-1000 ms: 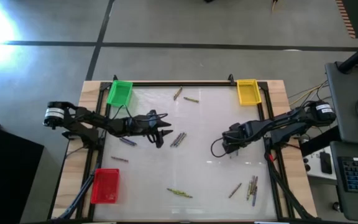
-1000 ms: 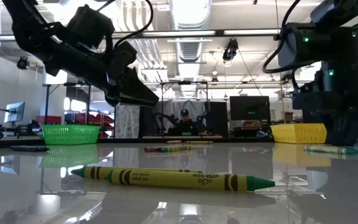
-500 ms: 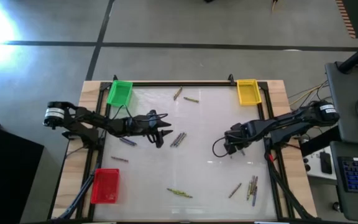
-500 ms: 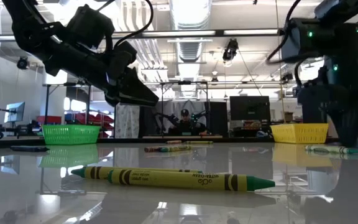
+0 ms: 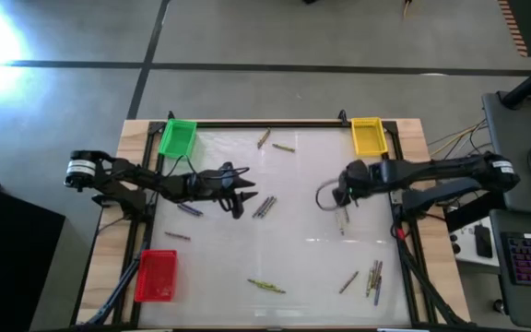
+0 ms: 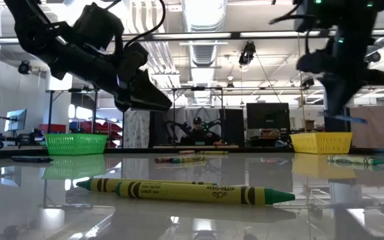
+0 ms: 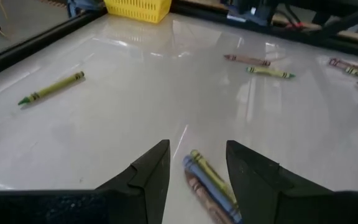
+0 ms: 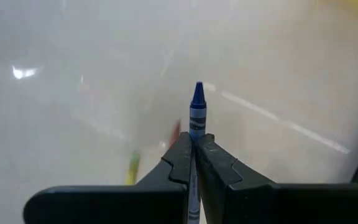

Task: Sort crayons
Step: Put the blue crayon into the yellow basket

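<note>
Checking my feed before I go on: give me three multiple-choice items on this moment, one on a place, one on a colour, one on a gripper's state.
1. Where does the red bin sit in the high view?
A. top right corner
B. lower left
C. centre

2. What colour is the crayon in the right gripper?
A. blue
B. red
C. green

3. How is the left gripper?
A. shut on a crayon
B. open above crayons
C. out of view

Answers: 1 B, by the table's lower left edge. 2 A, blue tip shows past the fingers. 3 B, a gap shows between its fingers.
</note>
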{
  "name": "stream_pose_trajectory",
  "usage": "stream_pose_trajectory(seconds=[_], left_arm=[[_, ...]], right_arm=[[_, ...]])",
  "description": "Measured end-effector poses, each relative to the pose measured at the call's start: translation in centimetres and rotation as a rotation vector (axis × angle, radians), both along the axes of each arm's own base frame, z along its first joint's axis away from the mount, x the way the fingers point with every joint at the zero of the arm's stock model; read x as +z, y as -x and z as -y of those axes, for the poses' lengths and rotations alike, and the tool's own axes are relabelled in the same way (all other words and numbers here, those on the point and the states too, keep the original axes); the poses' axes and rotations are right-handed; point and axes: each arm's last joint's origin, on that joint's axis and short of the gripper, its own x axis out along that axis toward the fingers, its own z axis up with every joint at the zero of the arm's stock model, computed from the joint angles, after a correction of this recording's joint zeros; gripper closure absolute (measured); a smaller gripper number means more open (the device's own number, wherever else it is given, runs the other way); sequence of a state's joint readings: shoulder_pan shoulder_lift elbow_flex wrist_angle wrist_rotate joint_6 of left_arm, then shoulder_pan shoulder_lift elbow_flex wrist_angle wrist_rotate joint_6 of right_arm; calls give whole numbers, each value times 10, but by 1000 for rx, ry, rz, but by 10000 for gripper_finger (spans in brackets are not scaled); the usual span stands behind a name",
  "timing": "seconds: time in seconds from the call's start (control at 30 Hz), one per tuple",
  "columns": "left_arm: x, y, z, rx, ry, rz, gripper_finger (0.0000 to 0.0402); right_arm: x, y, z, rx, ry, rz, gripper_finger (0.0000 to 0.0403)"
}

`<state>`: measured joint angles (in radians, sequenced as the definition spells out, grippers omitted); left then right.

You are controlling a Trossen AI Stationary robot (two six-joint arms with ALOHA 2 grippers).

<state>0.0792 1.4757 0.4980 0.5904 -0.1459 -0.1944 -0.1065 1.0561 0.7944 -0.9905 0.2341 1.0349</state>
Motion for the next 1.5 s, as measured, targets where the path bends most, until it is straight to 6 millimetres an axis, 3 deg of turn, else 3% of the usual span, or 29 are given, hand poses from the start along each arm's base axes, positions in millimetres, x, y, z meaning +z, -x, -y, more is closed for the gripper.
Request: stream_pose_trajectory(seconds=[0.3,0.43,0.57,0.87,1.2,1.5], left_arm=[[18,-13,-1,-20,-59,44,261],[18,-13,-1,-25,-72,42,261],[16,-12,-1,-25,-71,28,261],[12,-10,-1,-25,-66,-6,261],[10,-9,-1,-25,-64,-24,261],[8,-9,-1,-20,-52,-36,261]], right_arm=[[39,9,98,-161,277,-104,394],[34,23,137,-258,290,-163,394],[21,35,163,-312,280,-208,394],[6,25,186,-355,254,-221,394],[-11,18,199,-378,190,-378,368],[-7,15,204,-367,189,-383,366]])
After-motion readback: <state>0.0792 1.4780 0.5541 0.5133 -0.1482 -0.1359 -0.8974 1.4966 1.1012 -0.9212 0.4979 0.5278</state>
